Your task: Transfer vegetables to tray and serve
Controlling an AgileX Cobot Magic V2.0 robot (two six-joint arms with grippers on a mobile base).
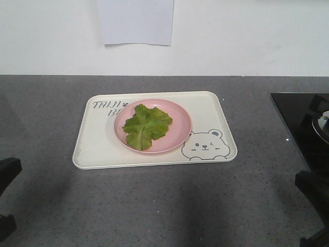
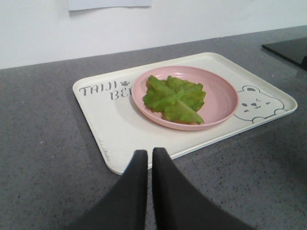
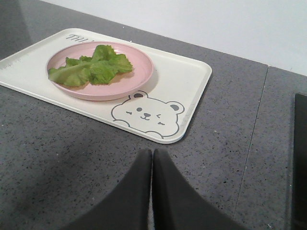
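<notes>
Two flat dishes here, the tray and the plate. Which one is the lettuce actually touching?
The round pink plate. The lettuce leaf lies wholly inside it; the cream bear-print tray only carries the plate.

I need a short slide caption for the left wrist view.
Shut left gripper near the tray; lettuce leaf lies on the pink plate.

Left gripper [image 2: 146, 155] with two smooth matte black fingers tapering to rounded tips, right gripper [image 3: 152, 154] likewise black, plain, unmarked, no visible cables or screws
</notes>
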